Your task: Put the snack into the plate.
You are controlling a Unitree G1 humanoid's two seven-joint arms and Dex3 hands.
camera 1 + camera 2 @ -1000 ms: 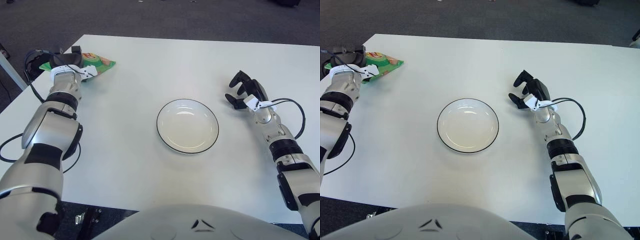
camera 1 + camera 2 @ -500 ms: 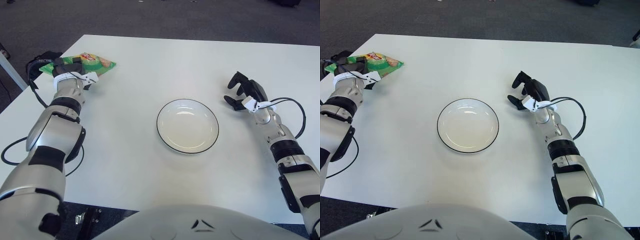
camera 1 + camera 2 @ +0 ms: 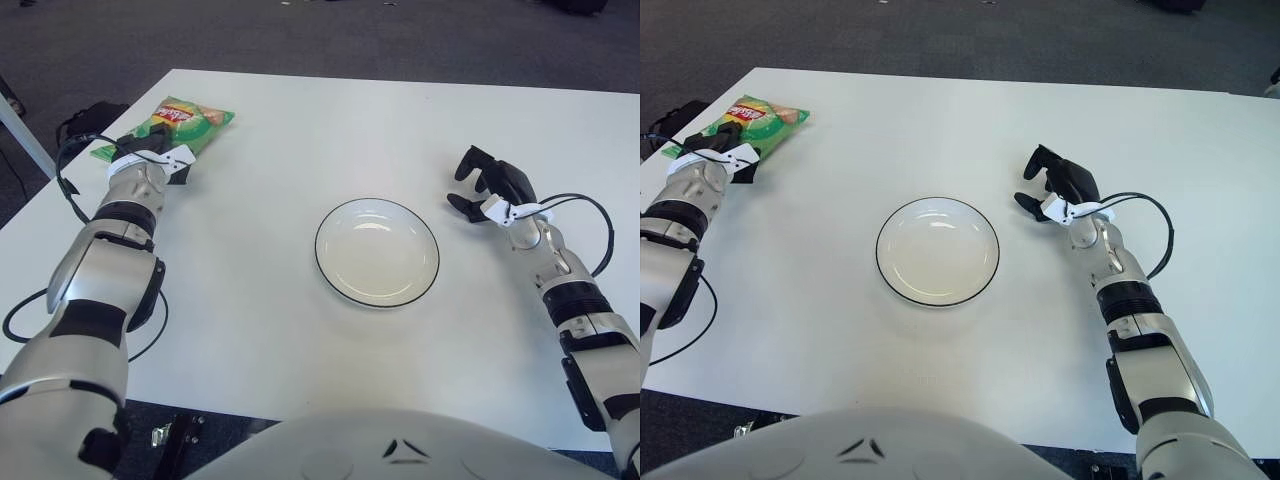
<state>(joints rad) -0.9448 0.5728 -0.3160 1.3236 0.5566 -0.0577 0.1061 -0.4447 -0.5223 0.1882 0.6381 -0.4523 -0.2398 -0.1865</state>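
I have the left hand (image 3: 150,158) at the far left corner of the table (image 3: 300,330), sitting over the near end of the snack (image 3: 172,122), a green bag lying flat close to the left edge. I cannot tell whether its fingers are pinching the bag or only resting on it, so I treat the hold as unconfirmed.

That is my main worry. If I lift with a weak hold on a slick, floppy bag, I judge it may slip out or only drag along the surface. With the bag this close to the left edge and far corner, a sideways nudge could send it off the table. A grip on one end alone could also let the bag swing on the way across and catch the plate's rim.

The plate (image 3: 330,275) sits in the middle of the table, well apart from the snack, white with a dark rim and nothing in it.

The right hand (image 3: 492,186) hovers toward the right edge, beside the plate but clear of it, fingers loosely curled around nothing.
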